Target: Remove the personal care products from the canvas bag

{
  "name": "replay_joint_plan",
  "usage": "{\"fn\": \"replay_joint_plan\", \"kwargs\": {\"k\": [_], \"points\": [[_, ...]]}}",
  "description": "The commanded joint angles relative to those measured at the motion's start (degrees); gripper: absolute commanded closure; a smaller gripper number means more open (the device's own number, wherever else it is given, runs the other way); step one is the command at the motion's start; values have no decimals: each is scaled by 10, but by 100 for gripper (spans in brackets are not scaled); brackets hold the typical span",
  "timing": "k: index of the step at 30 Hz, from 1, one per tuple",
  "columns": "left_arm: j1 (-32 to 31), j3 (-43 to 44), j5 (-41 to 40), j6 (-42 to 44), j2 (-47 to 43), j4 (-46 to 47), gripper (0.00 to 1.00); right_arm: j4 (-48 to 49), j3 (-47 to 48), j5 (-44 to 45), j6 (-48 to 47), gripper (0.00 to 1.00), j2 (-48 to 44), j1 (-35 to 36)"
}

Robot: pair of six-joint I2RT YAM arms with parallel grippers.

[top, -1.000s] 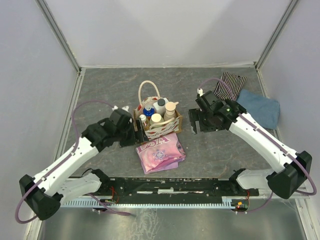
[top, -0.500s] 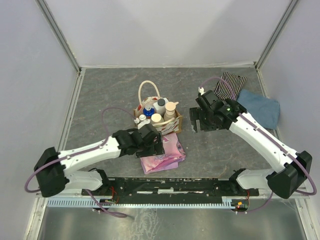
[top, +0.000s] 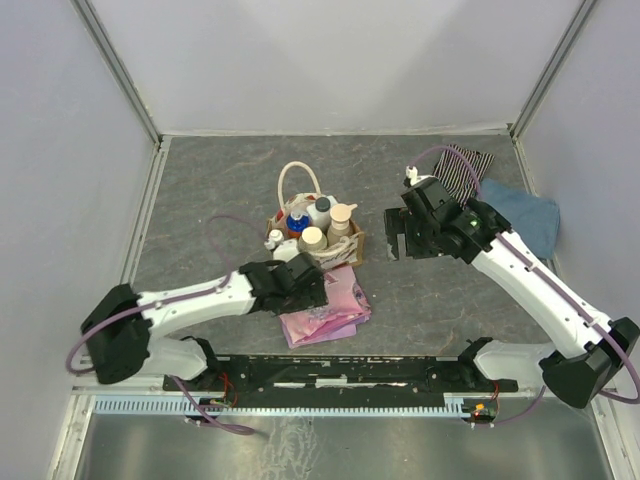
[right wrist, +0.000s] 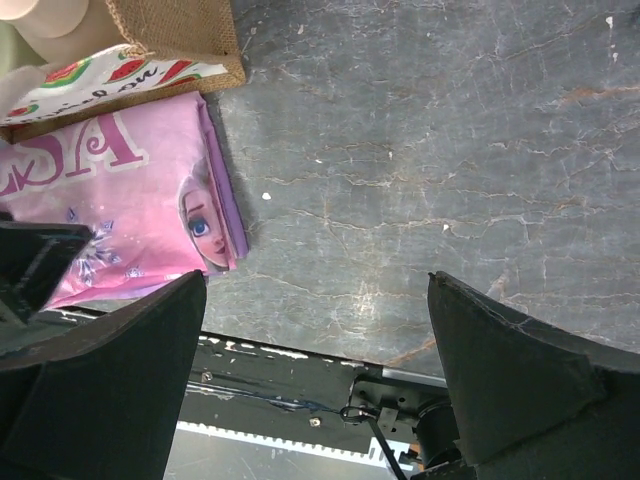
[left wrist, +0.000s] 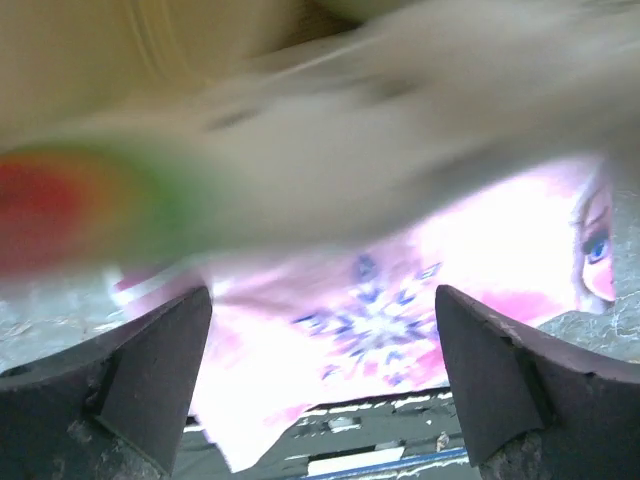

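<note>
The cream canvas bag (top: 335,255) with red print and a looped handle stands mid-table, holding several bottles: a beige pump bottle (top: 342,218), a white bottle (top: 321,211), an orange bottle with a blue pump (top: 297,222) and a cream-capped one (top: 312,239). My left gripper (top: 306,287) is open and empty, low at the bag's near side over the pink cloth. In the left wrist view the bag (left wrist: 300,130) is a blur just above the open gripper (left wrist: 322,385). My right gripper (top: 398,238) is open and empty, to the right of the bag. The right wrist view shows the bag's corner (right wrist: 130,75) far from the open gripper (right wrist: 315,390).
A pink folded cloth (top: 325,308) lies against the bag's near side and also shows in the wrist views (left wrist: 400,320) (right wrist: 110,190). A striped cloth (top: 463,165) and a blue cloth (top: 522,217) lie at the back right. Enclosure walls stand on three sides; a black rail (top: 340,372) runs along the near edge.
My left arm came down at the bag's near side, low over the pink cloth. My right gripper rose slightly. The bag and bottles stay put.
</note>
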Motion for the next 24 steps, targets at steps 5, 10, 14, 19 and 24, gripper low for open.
{"fn": "replay_joint_plan", "kwargs": {"k": [5, 10, 14, 19, 24], "points": [[77, -181, 46, -109, -126, -83, 0, 15, 27, 17, -5, 0, -28, 0], [96, -180, 27, -116, -174, -114, 1, 16, 33, 1, -4, 0, -26, 0], [104, -144, 9, -123, -200, -158, 0, 11, 29, 1, -4, 0, -40, 0], [91, -67, 31, -98, -220, -171, 0, 16, 19, 6, -8, 0, -59, 0], [29, 19, 43, -94, -159, -176, 1, 17, 16, 5, -6, 0, -64, 0]]}}
